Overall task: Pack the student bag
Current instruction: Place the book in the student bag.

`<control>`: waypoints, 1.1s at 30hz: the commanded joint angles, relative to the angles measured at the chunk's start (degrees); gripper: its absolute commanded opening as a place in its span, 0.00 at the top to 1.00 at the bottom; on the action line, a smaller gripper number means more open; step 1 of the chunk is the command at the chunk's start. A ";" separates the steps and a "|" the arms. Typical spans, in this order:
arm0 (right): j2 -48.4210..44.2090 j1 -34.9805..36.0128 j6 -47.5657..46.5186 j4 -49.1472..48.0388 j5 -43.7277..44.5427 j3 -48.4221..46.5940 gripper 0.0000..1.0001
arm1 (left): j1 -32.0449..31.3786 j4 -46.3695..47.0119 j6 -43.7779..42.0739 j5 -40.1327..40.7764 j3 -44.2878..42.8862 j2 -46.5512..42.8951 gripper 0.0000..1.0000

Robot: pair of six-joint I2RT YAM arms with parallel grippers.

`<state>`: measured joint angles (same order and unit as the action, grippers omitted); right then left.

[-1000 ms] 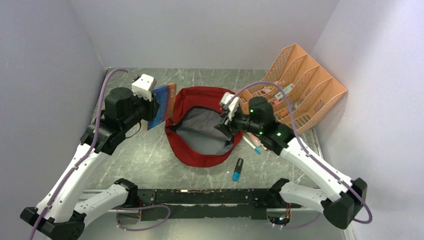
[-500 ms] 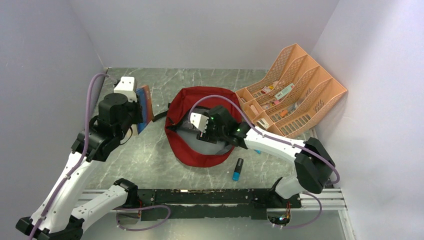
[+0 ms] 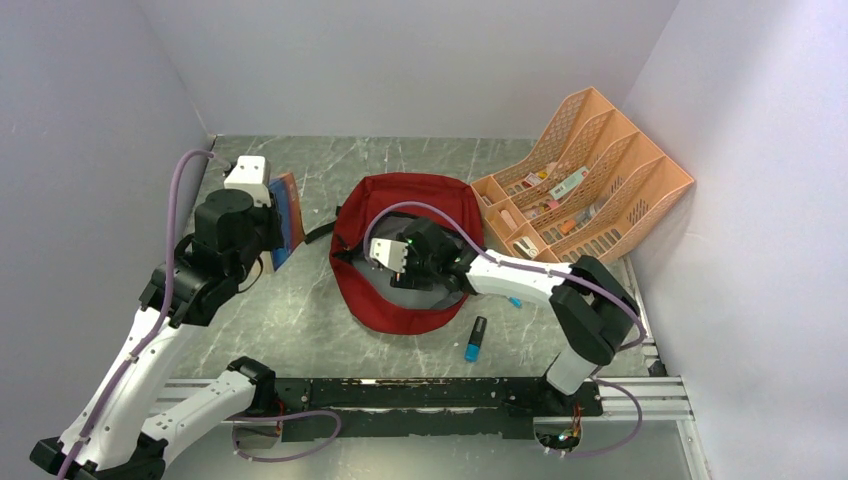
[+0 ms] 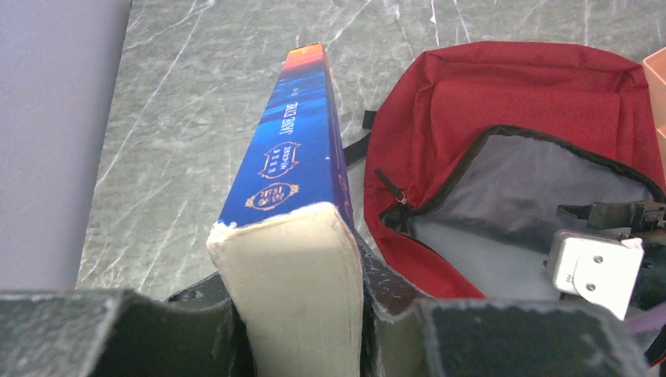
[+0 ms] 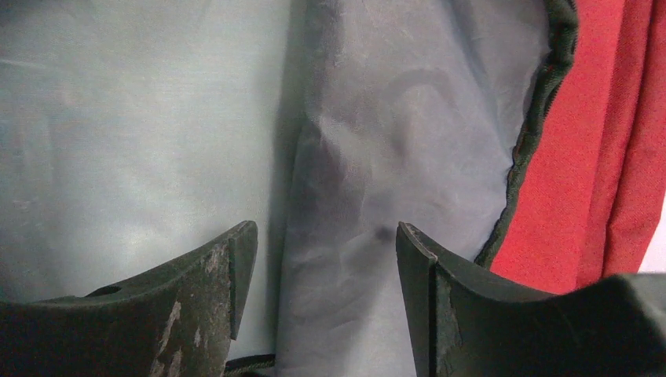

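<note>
The student bag [image 3: 420, 190] lies in the middle of the table, dark red, its mouth unzipped and showing grey lining [image 5: 393, 118]. My right gripper [image 3: 403, 278] is down in that mouth, over the lining. Its jaws [image 5: 326, 251] stand open with nothing between them, and the black zipper edge and red fabric [image 5: 605, 157] lie to their right. My left gripper [image 3: 272, 235] is shut on a thick blue book [image 4: 294, 133], spine up, and holds it above the table left of the bag [image 4: 510, 86]. The book [image 3: 289, 208] does not touch the bag.
A peach mesh desk organiser [image 3: 585, 190] with small items stands at the back right. A blue marker [image 3: 475, 340] lies in front of the bag, and a pen tip [image 3: 514, 300] shows under the right arm. A black strap [image 3: 318, 236] sticks out at the bag's left. Walls close three sides.
My right arm has come down from above the bag into its mouth, the jaws widening. My left arm has drawn the book back to the left, away from the bag.
</note>
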<state>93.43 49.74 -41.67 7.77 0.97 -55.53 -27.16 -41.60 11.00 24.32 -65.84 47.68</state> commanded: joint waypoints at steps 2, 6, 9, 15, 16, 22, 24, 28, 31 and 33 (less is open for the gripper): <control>4.81 0.27 -1.51 -3.46 6.54 -2.00 0.33 | 0.00 5.69 0.54 2.64 -2.88 -1.80 0.95; 6.80 0.27 -1.70 -4.28 8.41 -3.08 0.44 | 0.00 5.34 0.85 2.82 -3.06 -2.20 0.95; 6.23 0.26 -0.42 -4.15 6.83 -4.28 0.63 | 0.02 4.66 0.85 3.33 -3.63 -2.23 0.95; 3.50 0.25 1.84 -2.93 4.51 -6.92 0.87 | 0.00 4.10 1.16 3.85 -3.77 -2.64 0.95; 3.41 0.27 2.38 -2.12 4.33 -7.88 0.92 | 0.00 4.02 1.27 3.91 -3.73 -2.76 0.95; 3.24 0.19 9.41 -1.69 3.24 -13.90 1.00 | 0.01 2.67 2.64 4.78 -3.46 -3.16 0.95; 3.75 0.18 13.75 -3.08 1.62 -16.23 1.00 | 0.00 1.71 3.43 5.24 -3.67 -3.07 0.95; 11.17 -0.26 22.88 6.09 -1.39 -30.31 1.00 | 0.00 -0.25 5.64 5.30 -4.71 -2.64 0.95; 18.00 -0.42 29.16 13.73 -1.42 -42.77 1.00 | 0.00 -2.55 8.12 5.07 -6.81 -1.87 0.95; 21.03 -0.43 32.15 15.84 -2.28 -48.39 1.00 | 0.02 -3.70 9.73 4.49 -7.90 -1.44 0.95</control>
<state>109.25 49.21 -19.75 17.45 1.67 -94.11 -27.16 -49.41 16.80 27.00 -67.75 46.89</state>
